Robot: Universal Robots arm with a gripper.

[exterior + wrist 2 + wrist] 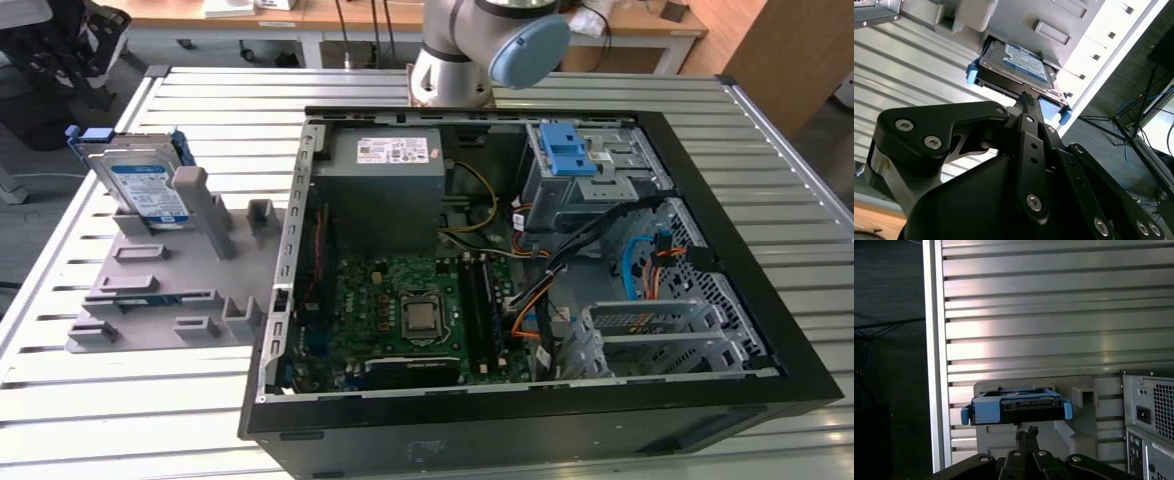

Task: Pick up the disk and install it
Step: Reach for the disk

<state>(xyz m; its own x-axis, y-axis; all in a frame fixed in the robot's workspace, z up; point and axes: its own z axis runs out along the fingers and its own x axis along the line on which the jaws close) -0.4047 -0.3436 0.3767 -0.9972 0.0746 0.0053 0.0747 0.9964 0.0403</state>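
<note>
The disk (147, 185), a silver drive with a white-and-blue label in a blue plastic carrier, stands on edge in a slot of the grey fixture (160, 290) at the exterior view's left. In both wrist views my gripper (1026, 97) (1026, 432) is lined up with the disk (1021, 62) (1016, 407) and apart from it. Its black fingers lie together with nothing between them. The disk's connector edge faces the gripper.
An open black computer case (747, 330) lies beside the fixture at the exterior view's right, holding a grey power-supply box (387, 185), a motherboard (414, 300), loose cables and a grey drive cage (587, 170) with blue latches. A ribbed metal table (120, 400) carries everything.
</note>
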